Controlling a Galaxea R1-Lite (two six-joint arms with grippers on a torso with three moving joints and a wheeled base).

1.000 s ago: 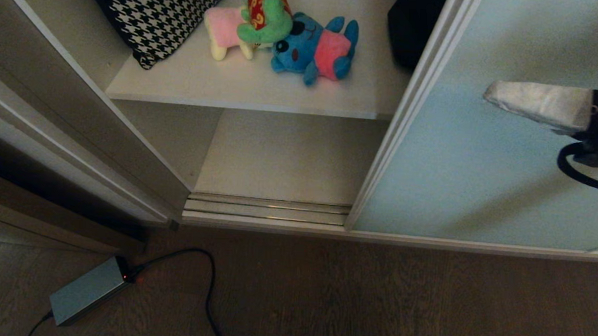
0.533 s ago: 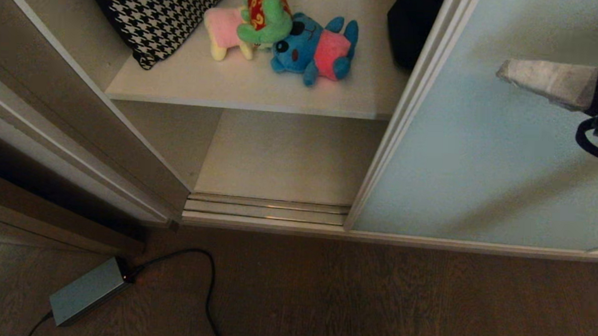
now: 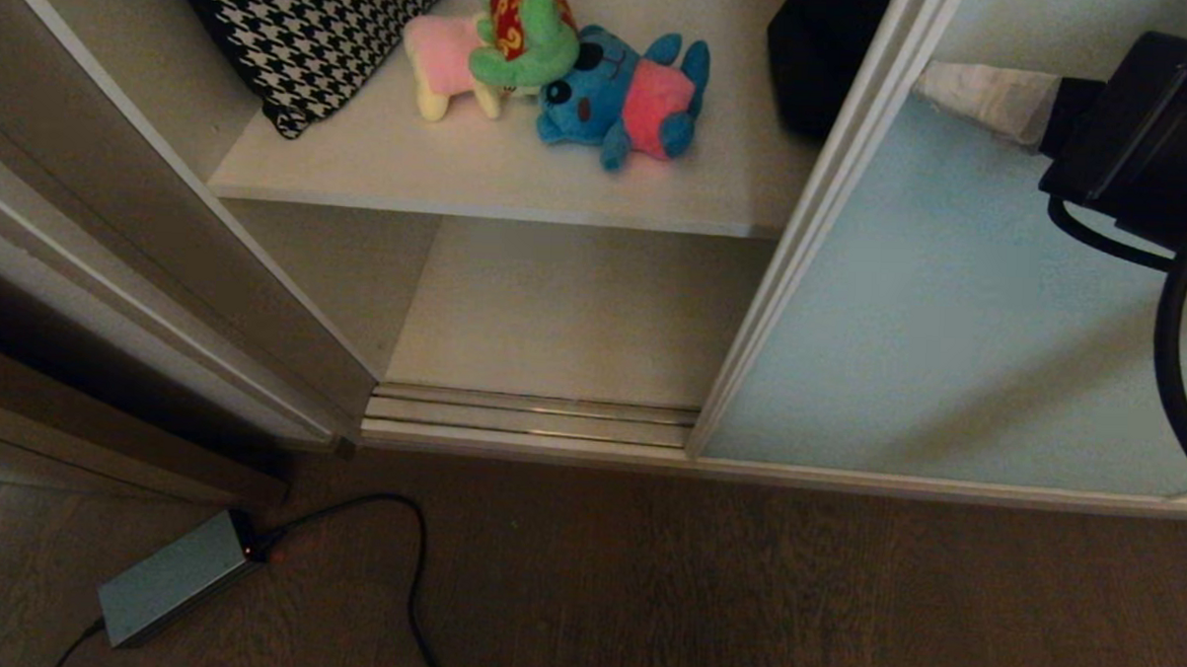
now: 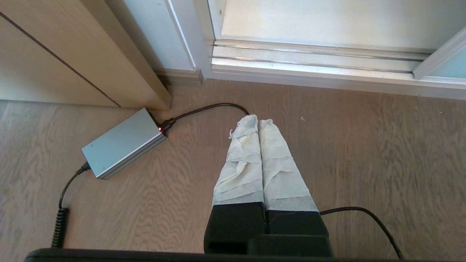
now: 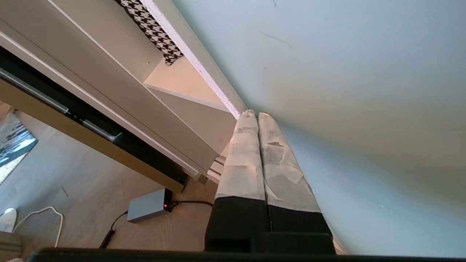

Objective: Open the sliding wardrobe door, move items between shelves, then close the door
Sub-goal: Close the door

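The sliding wardrobe door (image 3: 951, 287), frosted blue-green glass in a pale frame, stands slid to the right, leaving the left part of the wardrobe uncovered. On the upper shelf (image 3: 480, 181) lie a blue plush with a pink back (image 3: 622, 93) and a pale yellow and pink plush (image 3: 440, 62). The lower shelf (image 3: 565, 313) is bare. My right gripper (image 3: 926, 83) is shut and empty. Its tips (image 5: 255, 115) sit in front of the door (image 5: 364, 72), close to its left frame. My left gripper (image 4: 257, 122) hangs shut over the floor.
A green plush in red (image 3: 525, 30) leans on the other two toys. A houndstooth cushion (image 3: 308, 27) and a black object (image 3: 820, 55) also sit on the upper shelf. A grey power brick (image 3: 175, 576) with its cable lies on the wood floor. Door tracks (image 3: 531, 415) run along the threshold.
My right gripper has risen and swung left across the glass toward the door's left frame, bringing more of the wrist into view. The toys, door and left arm have not moved.
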